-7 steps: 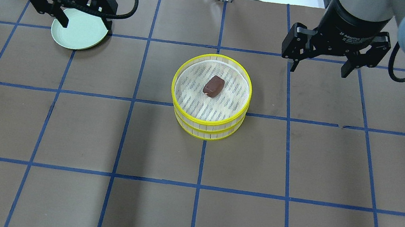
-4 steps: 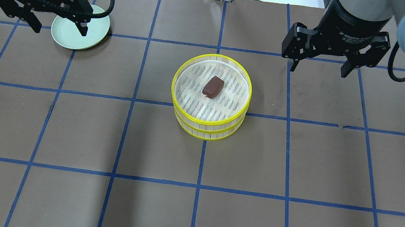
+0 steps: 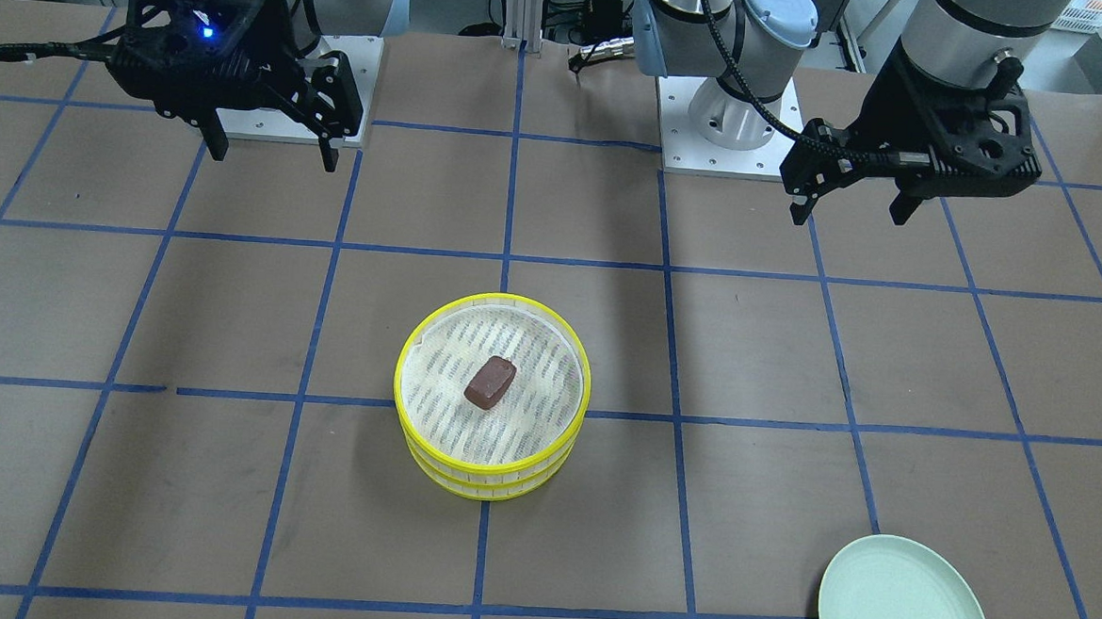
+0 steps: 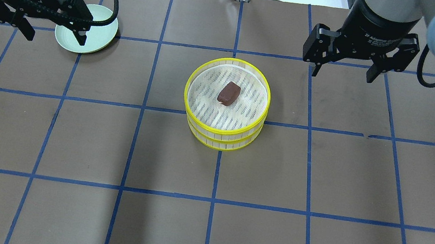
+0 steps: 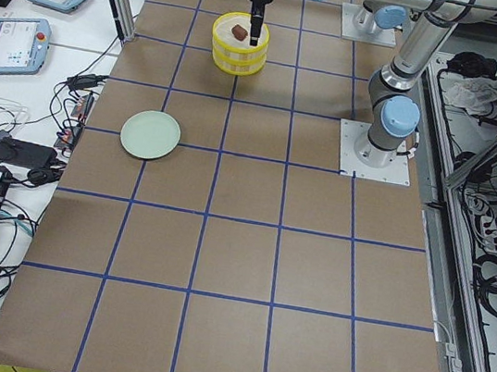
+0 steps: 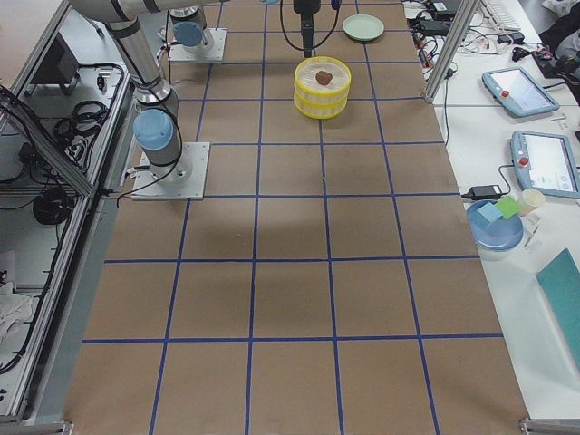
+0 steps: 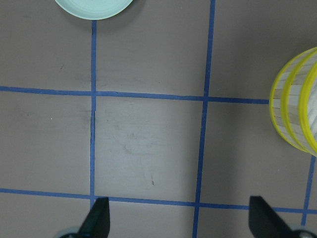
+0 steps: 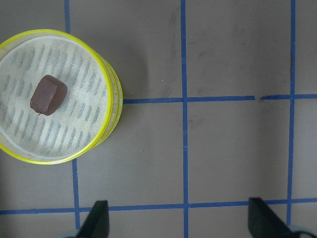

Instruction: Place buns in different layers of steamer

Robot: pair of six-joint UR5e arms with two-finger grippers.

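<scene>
Dark brown bun (image 4: 229, 93) is being carried in upper steamer tray (image 4: 240, 115), stacked on lower tray (image 4: 220, 143) at bench (image 4: 269, 236) centre. Left tool (image 4: 56, 39) and right tool (image 4: 342, 77) are being held spread, empty, raised off bench.

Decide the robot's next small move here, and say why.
Probably just park both arms: the left gripper and right gripper are open and empty, the brown bun lies in the top tray, the green plate is bare, and the lower tray is covered, so its contents cannot be checked.
</scene>
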